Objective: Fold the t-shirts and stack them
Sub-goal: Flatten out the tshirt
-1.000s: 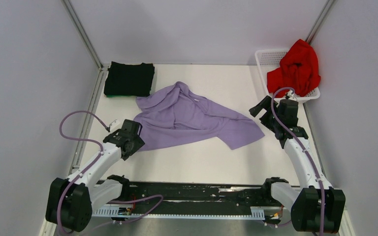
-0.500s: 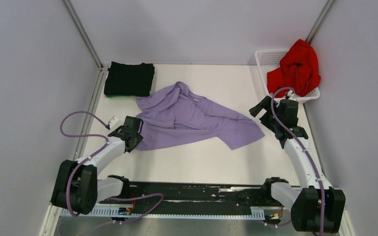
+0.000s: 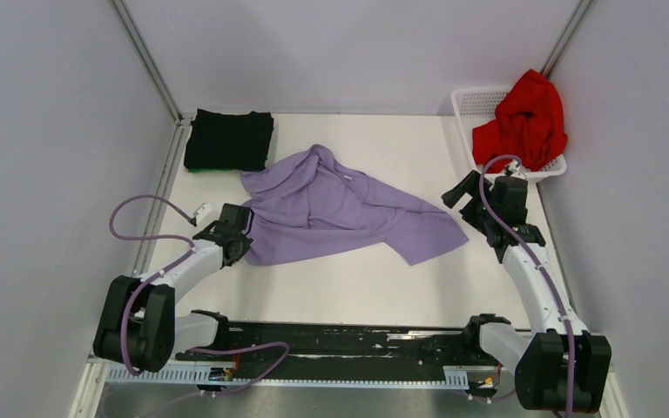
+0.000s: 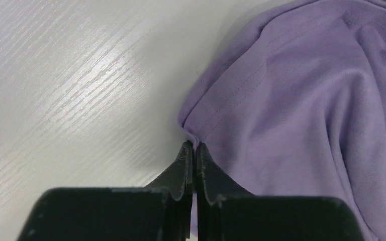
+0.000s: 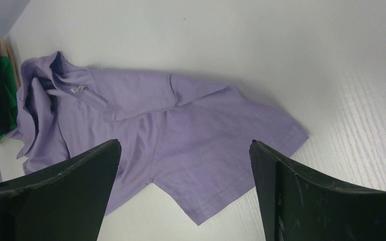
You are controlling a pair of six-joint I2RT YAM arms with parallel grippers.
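Left pincer (image 4: 192, 150) is clenched, its two black fingertips pressed together on the near-left hem corner of the purple shirt (image 3: 340, 209), with a small fold of cloth drawn in between them; it sits low on the table (image 3: 357, 287), on the left side. Right pincer (image 3: 458, 190) is released, its two fingers spread wide and holding nothing, poised over the table just beside the shirt's right edge and apart from the cloth. Two arms are in view, one pincer on each, with their bases at the near edge. Five shirts can be counted. The purple one lies in the middle of the table, spread out but rumpled, collar end toward the far left and one flat corner reaching toward the right arm; the right wrist camera looks down across nearly all of it between its open fingers. Farther back, in the far-left corner, the black shirt (image 3: 228, 139) lies folded into a neat rectangle, well apart from the left pincer and near the purple collar, with a green shirt and a tan one stacked under it. At the far right stands one white basket (image 3: 470, 100), and the red shirt (image 3: 524, 122) is bunched in it, heaped above the rim and spilling over the near side.
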